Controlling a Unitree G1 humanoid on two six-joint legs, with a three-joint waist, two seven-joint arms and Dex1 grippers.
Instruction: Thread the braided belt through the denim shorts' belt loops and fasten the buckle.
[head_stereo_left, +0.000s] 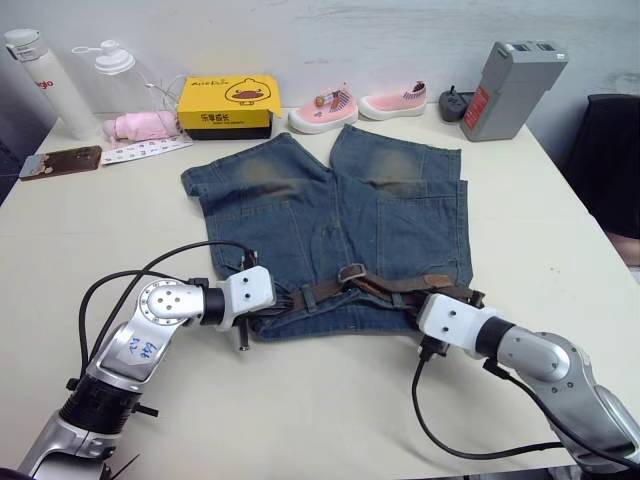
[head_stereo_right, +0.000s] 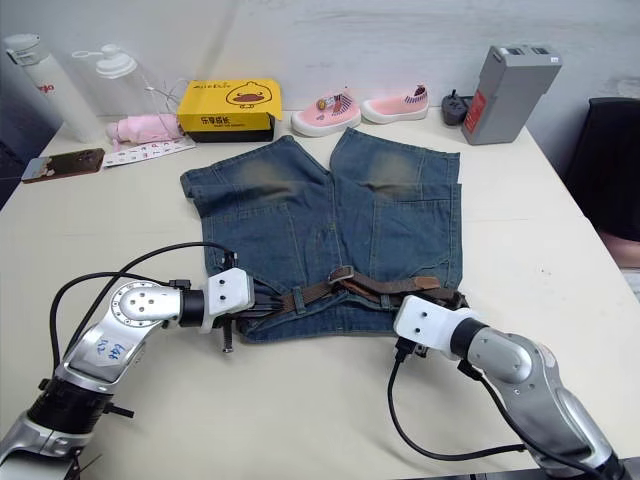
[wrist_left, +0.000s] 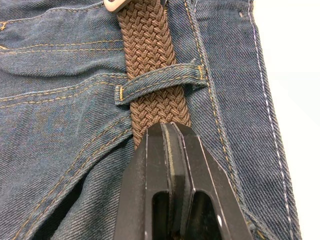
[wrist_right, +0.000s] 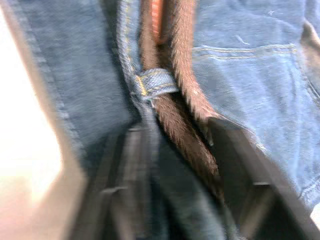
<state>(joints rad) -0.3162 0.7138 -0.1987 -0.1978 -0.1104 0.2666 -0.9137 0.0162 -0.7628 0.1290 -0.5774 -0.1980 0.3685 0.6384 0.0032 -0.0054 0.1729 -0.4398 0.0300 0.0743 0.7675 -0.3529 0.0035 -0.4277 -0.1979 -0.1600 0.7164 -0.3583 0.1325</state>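
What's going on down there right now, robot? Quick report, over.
Left tool shut on braided belt, just short of a belt loop. Right tool open around belt at the waistband's other end. Denim shorts flat on table. Nothing in the way.

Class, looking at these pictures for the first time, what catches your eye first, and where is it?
The denim shorts spread across the table's middle, with a braided belt along the waistband nearest the robot. Both grippers meet it there: the left gripper shut on the belt just short of a belt loop, the right gripper open around it.
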